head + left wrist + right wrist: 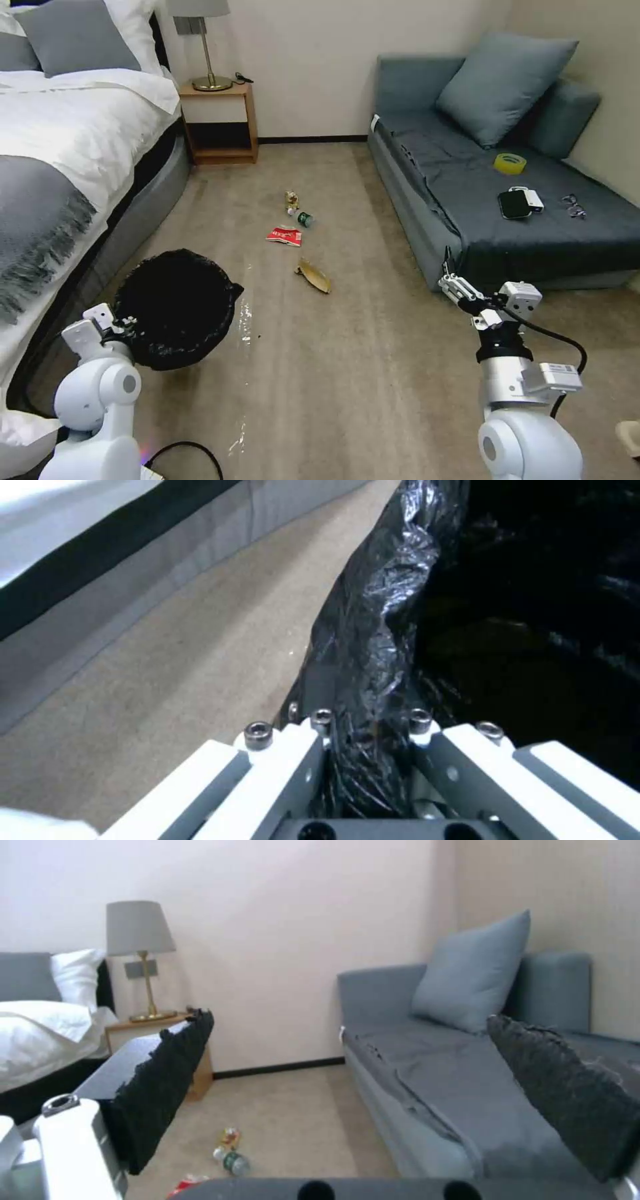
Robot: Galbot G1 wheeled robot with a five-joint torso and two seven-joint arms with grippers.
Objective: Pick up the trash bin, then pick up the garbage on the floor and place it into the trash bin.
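The trash bin [177, 307], draped in a crinkled black bag, is at the lower left beside the bed. My left gripper [123, 327] is shut on its near rim; in the left wrist view the white fingers [293, 750] clamp the bag-covered rim [373, 645]. The garbage lies on the carpet ahead: a yellow-red wrapper [292, 198], a small bottle [303, 218], a red packet [285, 236] and a banana peel. My right gripper [457, 287] hangs open by the sofa's front corner, nothing between its dark pads [167, 1080]. The bottle [235, 1162] and wrapper [229, 1136] lie beyond it.
The bed [60, 167] lines the left side, with a nightstand [220, 123] and lamp at the back. A grey sofa [507, 200] on the right carries a yellow tape roll [510, 163], a black phone [514, 204] and glasses. Bare carpet [347, 373] spreads between the arms.
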